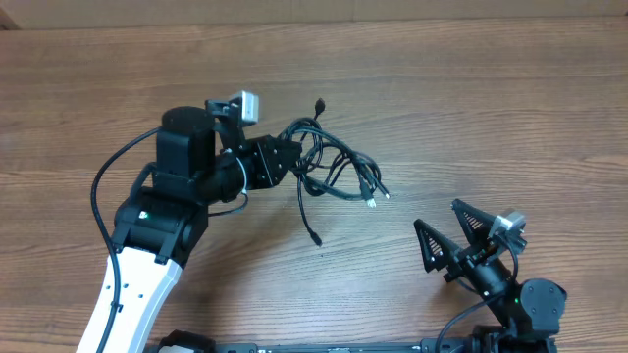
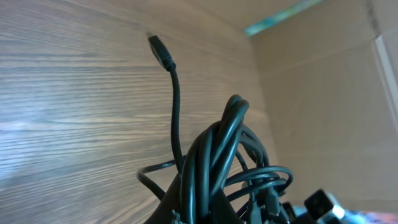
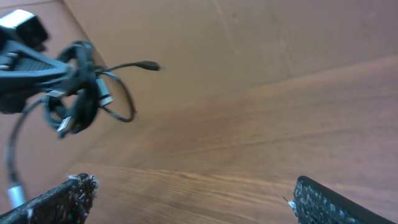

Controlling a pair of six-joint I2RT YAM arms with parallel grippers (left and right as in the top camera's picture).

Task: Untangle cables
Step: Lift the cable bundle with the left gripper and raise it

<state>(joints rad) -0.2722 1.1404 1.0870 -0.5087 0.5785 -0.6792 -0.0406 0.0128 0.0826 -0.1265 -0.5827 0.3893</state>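
The overhead view gives the layout. The cables (image 1: 334,167) sit as a loose knot of thin black loops just right of the table's (image 1: 491,98) centre. One strand trails down toward the near edge, and small plug ends splay out to the right. The left gripper (image 1: 292,159) is at the knot's left edge, and the right gripper (image 1: 436,214) is well apart from it, lower right. From above it is hard to tell whether the knot rests on the wood. The right wrist view shows what the overhead view hides: the bundle hangs from the left gripper's closed fingers, apparently clear of the surface. One plug (image 3: 148,65) sticks out sideways on a curved strand, and another strand drops toward the lower left. The left wrist view brings the grip close. Several cords are bunched together and rise in a tight arch out of the dark fingers at the bottom edge, while a single strand stands up above them to a small plug. The left jaws are pressed together on that bunch. The right jaws stand wide apart, and between them there is only bare wood.
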